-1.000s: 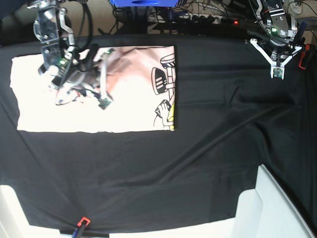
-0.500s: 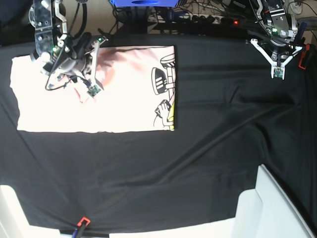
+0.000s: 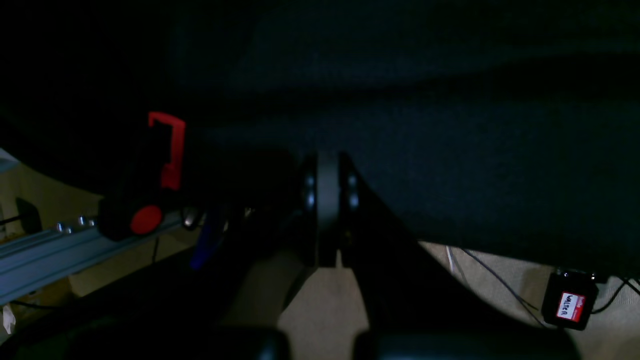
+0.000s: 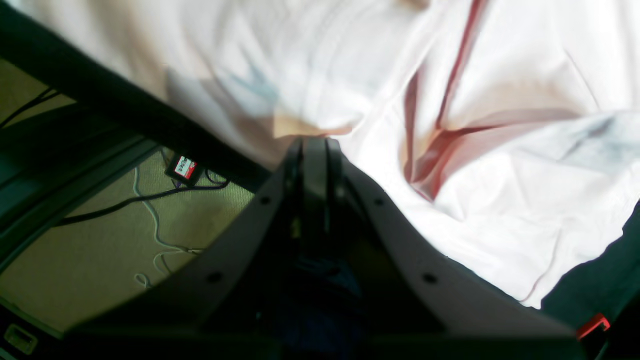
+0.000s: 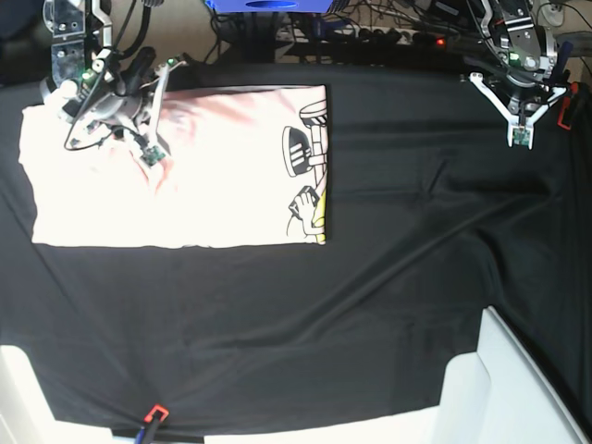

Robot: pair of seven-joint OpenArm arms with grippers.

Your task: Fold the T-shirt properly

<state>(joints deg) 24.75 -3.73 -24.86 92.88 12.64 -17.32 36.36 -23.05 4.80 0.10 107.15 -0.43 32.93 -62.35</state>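
The T-shirt (image 5: 176, 166) is lying flat on the black table cloth (image 5: 416, 277) as a broad pale pink rectangle, its long axis running across the base view, with the black-and-yellow print showing along the edge nearest the table's middle. The right gripper (image 5: 148, 153) is hanging over the far upper part of that rectangle, its jaws pressed together; in its wrist view the tips are meeting right at a raised crease of the fabric (image 4: 450, 150), but whether a pinch of cloth is actually caught between them I cannot tell. The left gripper (image 5: 518, 137) is sitting well apart at the opposite far corner of the table, jaws likewise closed on nothing, with dark cloth, a red clamp (image 3: 167, 150) and the floor beyond the cloth's edge in its wrist view. Judging from this, the right arm is much the nearer one: the shirt is spreading out directly beneath and below its tips, while the left arm is needing a long reach across bare cloth to meet the printed edge
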